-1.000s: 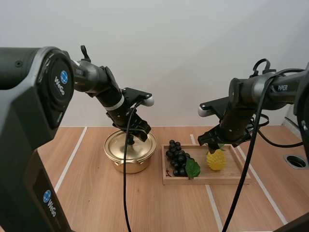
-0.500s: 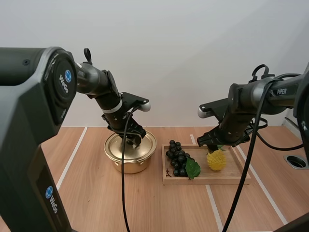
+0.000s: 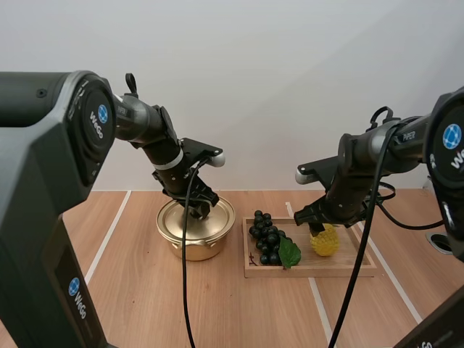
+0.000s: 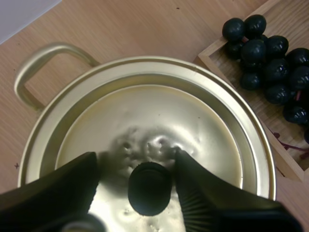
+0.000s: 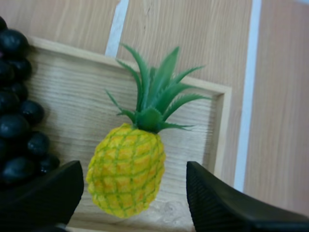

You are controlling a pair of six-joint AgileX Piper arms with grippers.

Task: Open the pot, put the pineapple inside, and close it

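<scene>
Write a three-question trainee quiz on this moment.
1. True or false: the lid is off the pot.
2. What sits between the open fingers of the right gripper? A lid, B pineapple, C nothing.
3. Fill in: the left gripper stands open around the lid's ____.
Key: 1 false; 2 B; 3 knob.
</scene>
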